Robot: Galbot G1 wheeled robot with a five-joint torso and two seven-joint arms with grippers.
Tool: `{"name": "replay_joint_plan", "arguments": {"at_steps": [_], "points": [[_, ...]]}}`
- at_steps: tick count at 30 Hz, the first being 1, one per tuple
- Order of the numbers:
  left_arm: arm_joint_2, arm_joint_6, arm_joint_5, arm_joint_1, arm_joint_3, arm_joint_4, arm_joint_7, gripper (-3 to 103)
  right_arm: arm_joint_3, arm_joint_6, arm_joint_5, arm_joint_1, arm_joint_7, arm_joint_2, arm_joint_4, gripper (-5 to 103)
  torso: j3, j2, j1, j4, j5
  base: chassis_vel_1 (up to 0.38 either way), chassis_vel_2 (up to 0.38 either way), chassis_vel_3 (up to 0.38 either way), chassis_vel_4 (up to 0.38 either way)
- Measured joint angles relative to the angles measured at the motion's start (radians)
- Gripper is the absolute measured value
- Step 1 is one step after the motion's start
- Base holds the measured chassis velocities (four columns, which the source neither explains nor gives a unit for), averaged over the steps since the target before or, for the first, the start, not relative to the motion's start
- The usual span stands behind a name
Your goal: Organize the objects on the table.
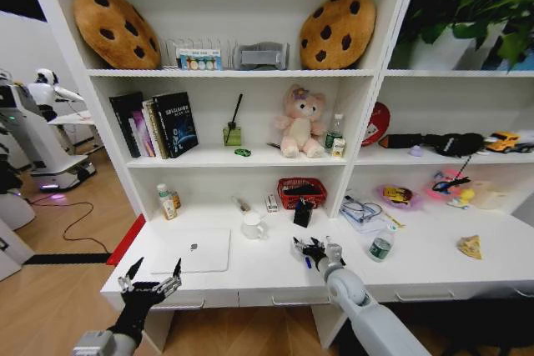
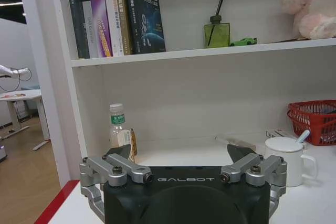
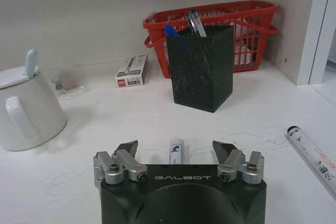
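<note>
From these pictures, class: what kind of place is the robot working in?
Likely a study or office mock-up: a white desk with a laptop, a pen holder, and books shelved above.

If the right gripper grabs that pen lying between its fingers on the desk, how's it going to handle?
The pen is a slim round barrel lying flat on the smooth white desk, so a nudge would probably roll it. It looks rigid and light. The right gripper is open astride it; an off-centre pinch might let it swivel.
</note>
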Motion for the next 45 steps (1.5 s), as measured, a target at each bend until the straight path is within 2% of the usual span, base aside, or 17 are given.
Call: {"name": "replay_joint_plan", "arguments": {"at_steps": [6,9,13,15,16,18,22,25,33,35,37,38,40,41,43,44,45], "points": [[0.0,0.0,0.0,0.0,0.0,0.0,0.0,100,-0.003,0.0,0.0,0.0,0.0,0.005,-0.01,80,0.0,0.0,0.0,0.0001,0.0,0.0,0.0,0.0,0.0],[0.0,0.0,0.0,0.0,0.0,0.0,0.0,100,-0.006,0.0,-0.001,0.005,0.002,0.005,-0.021,68,0.0,0.0,0.0,0.0001,-0.0001,0.0,0.0,0.0,0.0],[0.0,0.0,0.0,0.0,0.0,0.0,0.0,100,-0.007,0.001,-0.006,0.014,-0.005,0.003,-0.036,60,0.0,0.0,0.0,0.0001,-0.0002,0.0,0.0,0.0,0.0],[0.0,0.0,0.0,0.0,0.0,0.0,0.0,100,-0.01,0.0,-0.004,0.025,-0.006,0.002,-0.046,48,0.0,0.0,0.0,0.0001,-0.0001,0.0,0.0,0.0,0.0],[0.0,0.0,0.0,0.0,0.0,0.0,0.0,100,-0.01,0.0,-0.004,0.025,-0.006,0.002,-0.046,48,0.0,0.0,0.0,0.0001,-0.0001,0.0,0.0,0.0,0.0],[0.0,0.0,0.0,0.0,0.0,0.0,0.0,100,-0.014,-0.004,-0.001,0.033,-0.005,-0.002,-0.052,37,0.0,0.0,0.0,0.0001,0.0,0.0,0.0,0.0,0.0],[0.0,0.0,0.0,0.0,0.0,0.0,0.0,100,-0.016,-0.008,0.004,0.039,-0.007,-0.01,-0.056,27,0.0,0.0,0.0,0.0002,0.0,0.0,0.0,0.0,0.0],[0.0,0.0,0.0,0.0,0.0,0.0,0.0,100,-0.017,-0.01,0.009,0.041,-0.011,-0.018,-0.056,13,0.0,0.0,0.0,0.0002,0.0001,0.0,0.0,0.0,0.0],[0.0,0.0,0.0,0.0,0.0,0.0,0.0,100,0.009,0.011,0.042,0.03,-0.029,-0.03,-0.027,13,0.0,0.0,0.0,0.0,0.0001,0.0,0.0,0.0,0.0],[0.0,0.0,0.0,0.0,0.0,0.0,0.0,100,0.016,0.096,0.076,0.029,-0.049,-0.031,-0.002,13,0.0,0.0,0.0,0.0001,0.0001,0.0,0.0,0.0,0.0],[0.0,0.0,0.0,0.0,0.0,0.0,0.0,100,0.032,0.227,0.066,0.041,-0.096,-0.031,0.017,13,0.0,0.0,0.0,0.0001,0.0,0.0,0.0,0.0,0.0],[0.0,0.0,0.0,0.0,0.0,0.0,0.0,100,0.032,0.227,0.066,0.041,-0.096,-0.031,0.017,13,0.0,0.0,0.0,0.0001,0.0,0.0,0.0,0.0,0.0],[0.0,0.0,0.0,0.0,0.0,0.0,0.0,100,0.047,0.357,-0.007,0.076,-0.142,-0.033,-0.004,13,0.0,0.0,0.0,0.0002,-0.0002,0.0,0.0,0.0,0.0],[0.0,0.0,0.0,0.0,0.0,0.0,0.0,100,0.047,0.357,-0.007,0.076,-0.142,-0.033,-0.004,13,0.0,0.0,0.0,0.0002,-0.0002,0.0,0.0,0.0,0.0],[0.0,0.0,0.0,0.0,0.0,0.0,0.0,100,0.056,0.471,-0.103,0.13,-0.172,-0.028,-0.081,13,0.0,0.0,0.0,0.0001,-0.0001,0.0,0.0,0.0,0.0],[0.0,0.0,0.0,0.0,0.0,0.0,0.0,100,0.056,0.471,-0.103,0.13,-0.172,-0.028,-0.081,13,0.0,0.0,0.0,0.0001,-0.0001,0.0,0.0,0.0,0.0],[0.0,0.0,0.0,0.0,0.0,0.0,0.0,100,0.058,0.512,-0.136,0.155,-0.177,-0.023,-0.123,13,0.0,0.0,0.0,0.0002,-0.0001,0.0,0.0,0.0,0.0]]}}
